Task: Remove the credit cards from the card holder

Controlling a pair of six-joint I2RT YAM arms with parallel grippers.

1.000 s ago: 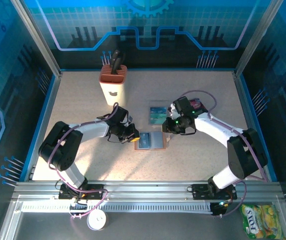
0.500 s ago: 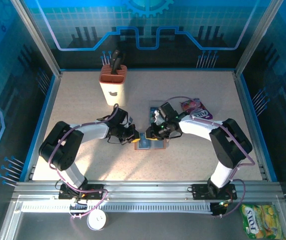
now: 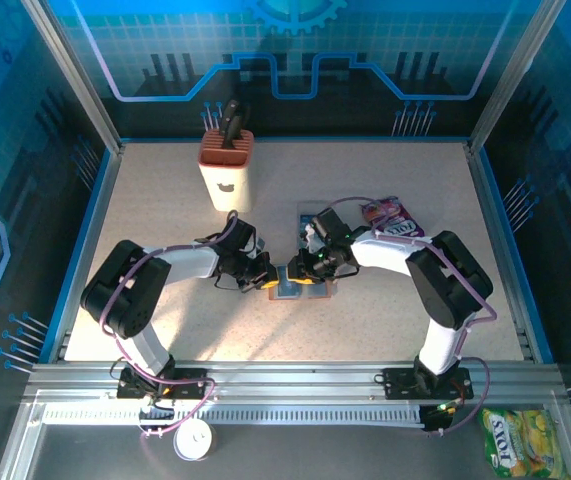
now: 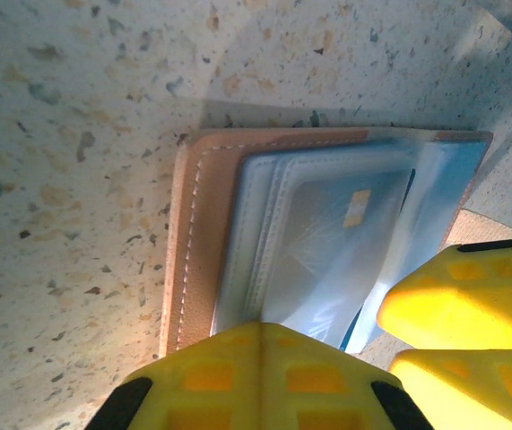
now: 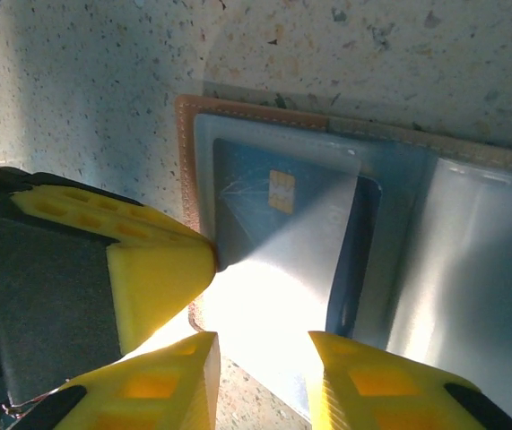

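Top external: right tool (image 3: 307, 276), slightly parted, has reached the card holder (image 3: 288, 293) (left tool (image 3: 268, 279) closed).

— What sort of place is this?
— A robot test cell in a lab. Aluminium posts (image 3: 71, 75) and blue circuit-print panels (image 3: 385, 50) fence a speckled table (image 3: 165, 200).
— And at 6 o'clock?
— A left arm (image 3: 175, 265) and a right arm (image 3: 405, 250) stand bolted to a rail (image 3: 295, 385).
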